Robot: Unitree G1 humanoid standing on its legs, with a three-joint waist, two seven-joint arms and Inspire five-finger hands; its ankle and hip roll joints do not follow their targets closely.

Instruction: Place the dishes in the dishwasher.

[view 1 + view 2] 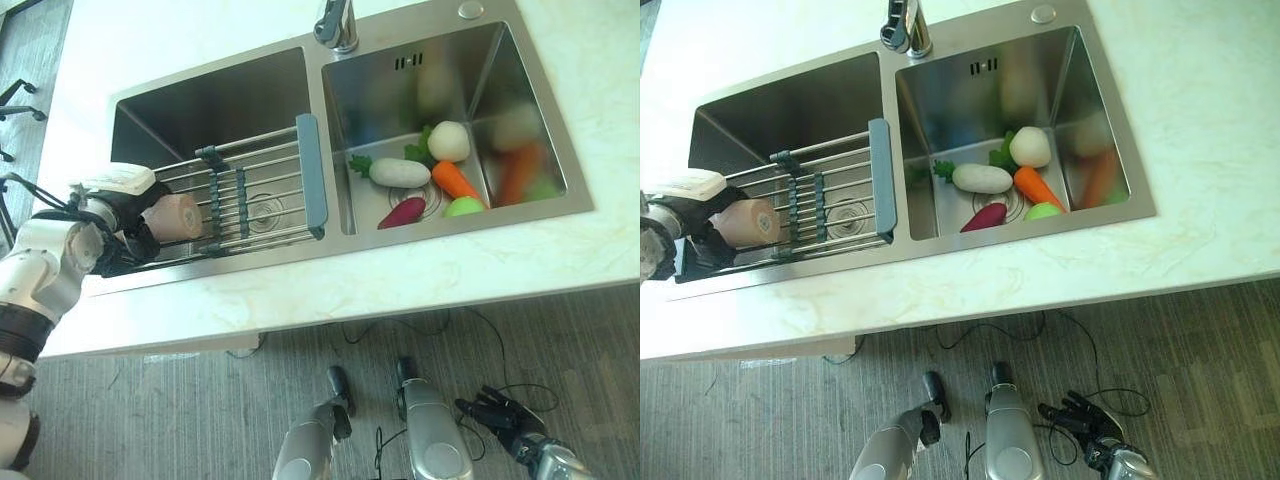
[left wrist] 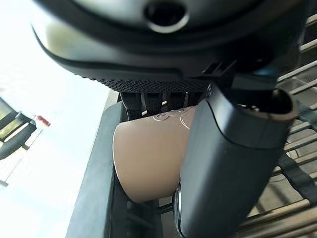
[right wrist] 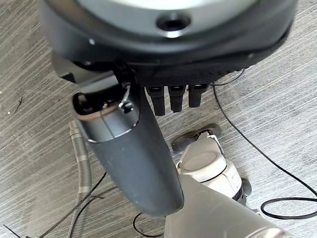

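Note:
A tan cup [image 1: 175, 217] lies on its side at the left end of the wire rack [image 1: 250, 190] that spans the left sink basin [image 1: 200, 95]. My left hand [image 1: 120, 228] is closing on the cup, with its white-covered thumb above it. In the left wrist view the thumb [image 2: 223, 163] crosses the cup [image 2: 148, 163] and the fingers curl behind it. My right hand [image 1: 500, 412] hangs low over the floor in front of the counter, with relaxed fingers [image 3: 171, 99] and nothing in it.
The rack has a grey end bar [image 1: 310, 175] at its right. The right basin [image 1: 500, 90] holds a white radish [image 1: 400, 172], a carrot [image 1: 457, 180], a purple sweet potato [image 1: 402, 212] and other vegetables. A faucet [image 1: 338, 25] stands behind the divider. Pale counter [image 1: 400, 280] runs around the sink.

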